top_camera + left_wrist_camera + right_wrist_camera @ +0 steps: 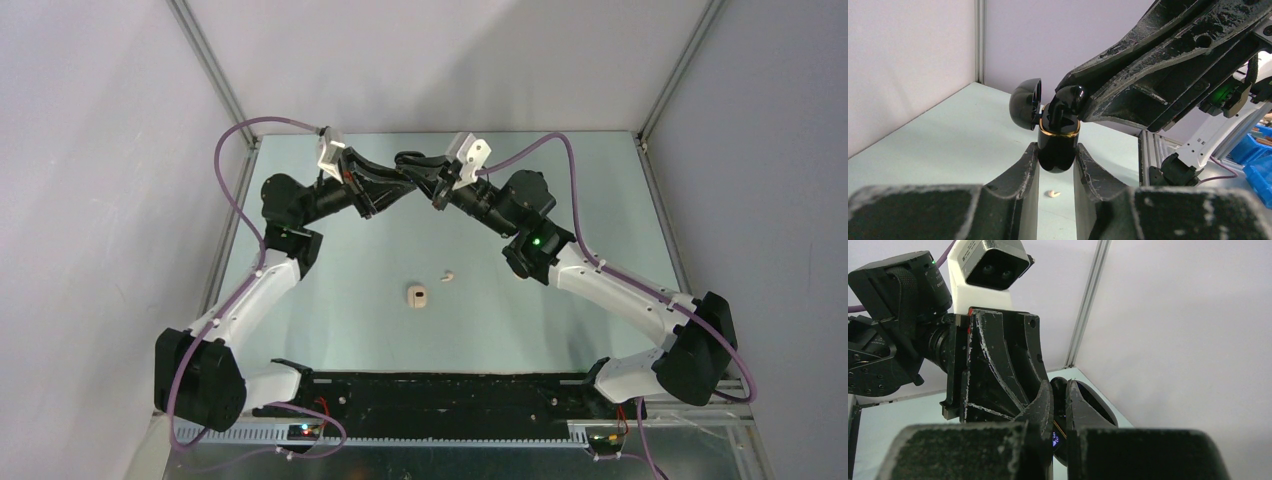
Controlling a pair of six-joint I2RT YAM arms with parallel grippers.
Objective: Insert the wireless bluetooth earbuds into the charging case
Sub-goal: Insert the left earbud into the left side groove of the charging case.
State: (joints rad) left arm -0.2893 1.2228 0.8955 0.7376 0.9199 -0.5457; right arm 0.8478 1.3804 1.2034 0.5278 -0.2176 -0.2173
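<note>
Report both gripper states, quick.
Left gripper: closed on the black charging case, its lid open.
Right gripper: closed on a black earbud, at the case's mouth.

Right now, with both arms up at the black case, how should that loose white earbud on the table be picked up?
Probably pinch the cream-white earbud across its narrow middle, coming straight down from above. It lies flat on the table, a small curved bean too low for a sideways approach, and the cream case sits apart from it, leaving room either side.
</note>
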